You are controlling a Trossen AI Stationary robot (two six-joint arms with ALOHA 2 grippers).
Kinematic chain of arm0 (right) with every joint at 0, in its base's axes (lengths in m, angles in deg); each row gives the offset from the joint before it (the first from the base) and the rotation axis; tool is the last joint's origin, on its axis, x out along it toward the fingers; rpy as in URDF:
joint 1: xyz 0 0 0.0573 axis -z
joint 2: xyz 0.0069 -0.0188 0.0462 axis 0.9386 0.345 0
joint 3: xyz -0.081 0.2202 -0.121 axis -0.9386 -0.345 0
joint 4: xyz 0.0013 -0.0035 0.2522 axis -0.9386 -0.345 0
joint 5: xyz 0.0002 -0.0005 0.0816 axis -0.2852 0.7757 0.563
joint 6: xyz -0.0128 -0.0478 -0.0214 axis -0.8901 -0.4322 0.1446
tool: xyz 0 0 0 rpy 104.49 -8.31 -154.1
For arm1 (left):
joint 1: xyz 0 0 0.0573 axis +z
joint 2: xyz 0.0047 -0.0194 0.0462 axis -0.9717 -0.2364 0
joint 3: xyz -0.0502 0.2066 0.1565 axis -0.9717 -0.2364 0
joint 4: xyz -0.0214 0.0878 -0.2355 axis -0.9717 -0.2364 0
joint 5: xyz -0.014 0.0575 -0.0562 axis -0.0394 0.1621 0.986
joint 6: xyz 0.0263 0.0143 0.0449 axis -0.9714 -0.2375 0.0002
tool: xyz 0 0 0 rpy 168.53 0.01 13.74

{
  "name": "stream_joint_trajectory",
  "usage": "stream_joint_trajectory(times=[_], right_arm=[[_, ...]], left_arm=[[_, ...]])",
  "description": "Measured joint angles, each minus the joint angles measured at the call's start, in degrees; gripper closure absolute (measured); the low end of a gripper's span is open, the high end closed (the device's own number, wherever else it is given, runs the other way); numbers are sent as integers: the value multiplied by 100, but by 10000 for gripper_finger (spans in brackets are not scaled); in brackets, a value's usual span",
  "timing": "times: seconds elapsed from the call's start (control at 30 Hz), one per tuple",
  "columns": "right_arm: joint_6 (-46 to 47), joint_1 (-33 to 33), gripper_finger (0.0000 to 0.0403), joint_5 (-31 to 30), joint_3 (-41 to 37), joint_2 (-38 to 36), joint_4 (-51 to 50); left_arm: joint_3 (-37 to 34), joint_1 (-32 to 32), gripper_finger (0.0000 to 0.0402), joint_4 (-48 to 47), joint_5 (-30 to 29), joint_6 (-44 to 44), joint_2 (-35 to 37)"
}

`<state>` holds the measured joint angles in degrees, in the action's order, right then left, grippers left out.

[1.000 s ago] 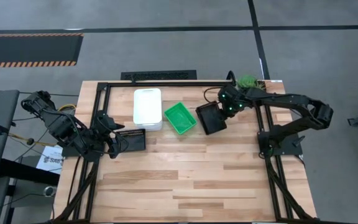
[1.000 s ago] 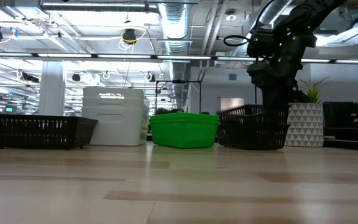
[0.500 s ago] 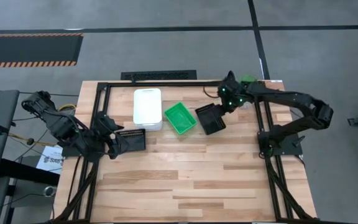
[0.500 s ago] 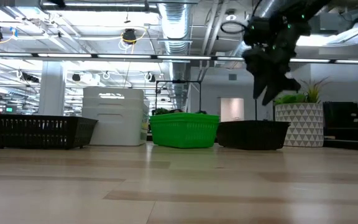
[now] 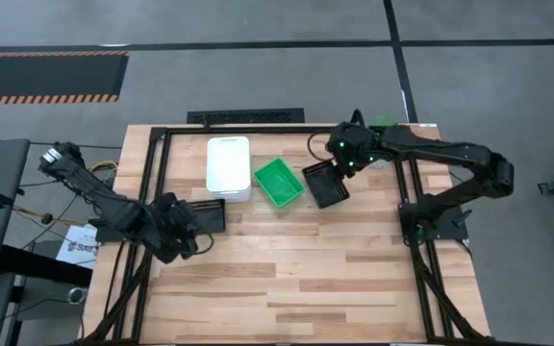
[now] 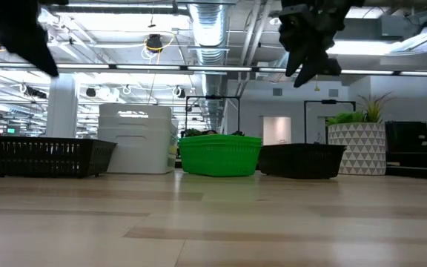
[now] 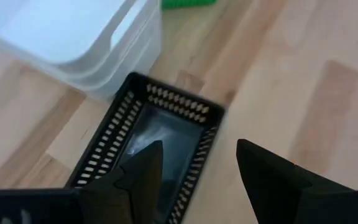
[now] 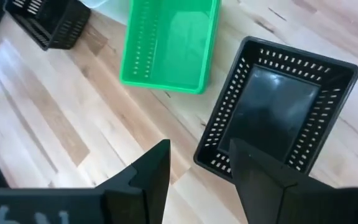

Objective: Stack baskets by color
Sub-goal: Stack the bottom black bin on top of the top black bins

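Note:
A stack of white baskets (image 5: 229,168) stands at the far middle of the table, with a green basket (image 5: 279,183) to its right. Right of that a black basket (image 5: 325,185) rests flat on the wood. Another black basket (image 5: 206,216) sits near the left edge. My left gripper (image 7: 197,174) is open well above this left basket's near end. One of its fingers is over the inside and the other is outside the wall. My right gripper (image 8: 201,180) hangs open, high above the right black basket (image 8: 278,118).
A potted plant (image 5: 385,123) in a patterned pot (image 6: 358,148) stands at the far right corner behind my right arm. The black frame rails (image 5: 162,163) run along the table's edges. Bare wood (image 5: 296,279) fills the near half of the table.
My right gripper has let go of the right black basket and risen well clear of it. That basket, which was tilted up before, has settled level. My left gripper has come down toward the left black basket, and its opening is unchanged.

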<state>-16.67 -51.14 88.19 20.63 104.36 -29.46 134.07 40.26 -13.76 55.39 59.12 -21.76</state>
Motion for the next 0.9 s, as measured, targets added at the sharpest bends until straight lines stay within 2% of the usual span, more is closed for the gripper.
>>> stream_joint_trajectory(times=[0.2,0.3,0.43,0.63,0.77,0.9], right_arm=[[219,-457,216,-233,0,0,4],[306,-645,219,-246,0,0,4],[458,-885,223,-301,0,0,33],[757,-1273,222,-566,0,0,34],[1035,-1593,224,-745,0,23,129],[1264,-1998,227,-956,0,24,364]], left_arm=[[-966,434,207,666,30,229,0],[-1378,604,207,1241,437,-13,0],[-1812,787,207,1912,802,160,0],[-1956,960,219,3083,1370,292,-2],[-1956,999,231,4040,1283,-100,-12],[-1956,1254,243,4711,1283,-482,-318]])
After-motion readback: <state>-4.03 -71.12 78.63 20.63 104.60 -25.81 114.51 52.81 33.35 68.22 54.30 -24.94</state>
